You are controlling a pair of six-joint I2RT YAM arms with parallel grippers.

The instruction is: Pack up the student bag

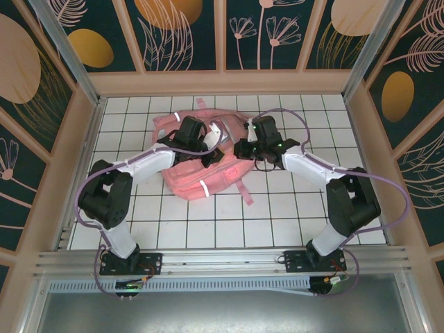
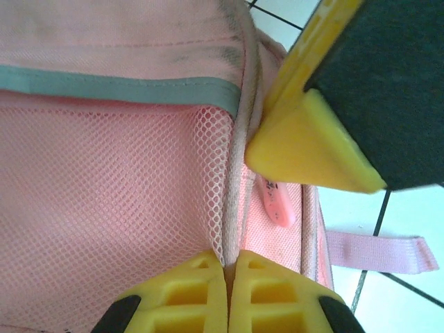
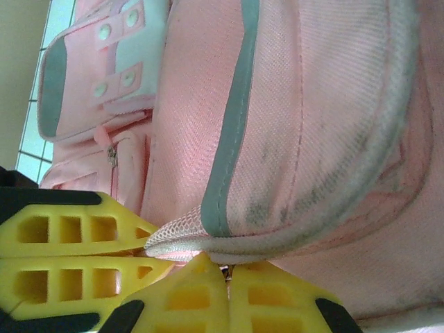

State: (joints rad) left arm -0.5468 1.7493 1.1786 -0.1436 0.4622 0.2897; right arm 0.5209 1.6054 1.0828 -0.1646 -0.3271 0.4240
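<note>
left gripper (image 2: 226, 269) pinches piped rim (image 2: 238, 180) of soft pink fabric student bag (image 1: 184, 180) | right gripper (image 3: 225, 276) pinches same rim, just beside | rim runs between both, equally near

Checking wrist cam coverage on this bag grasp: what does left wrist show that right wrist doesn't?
Left wrist adds a loose strap end lying on the tiles and a pink tab by the seam. Right wrist adds the front panel with snap buttons and a zip beside it. Both: the bag, its grey strip, and the left gripper and right gripper shut on the piped rim, close together.
</note>
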